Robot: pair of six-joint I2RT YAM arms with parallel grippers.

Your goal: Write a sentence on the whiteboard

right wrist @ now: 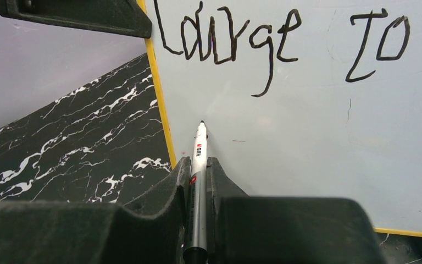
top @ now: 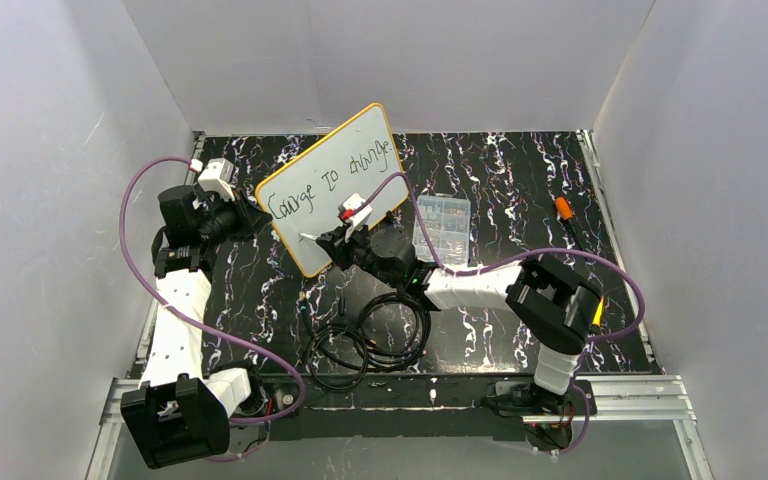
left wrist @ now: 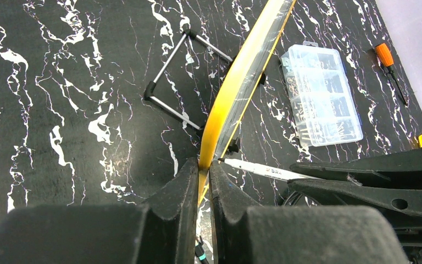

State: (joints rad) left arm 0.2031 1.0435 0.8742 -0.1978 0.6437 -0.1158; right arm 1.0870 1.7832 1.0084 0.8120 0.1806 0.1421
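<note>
Whiteboard [top: 332, 190] pinched at its rim, marker [right wrist: 199, 159] held to its face

The whiteboard is propped at a tilt on the desk [top: 520, 170], toward the back left. Its yellow rim [left wrist: 220, 110] is seen edge-on between the left jaws, which are closed tight on it. The marker is clamped in the right jaws, shut around its barrel, directly in front of the board. Its tip is seen at the white surface just below the sentence [right wrist: 236, 38], beside the left rim.

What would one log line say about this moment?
left hand: clamps whiteboard rim | right hand: grips marker | tip: below first word | sentence: one line written
</note>
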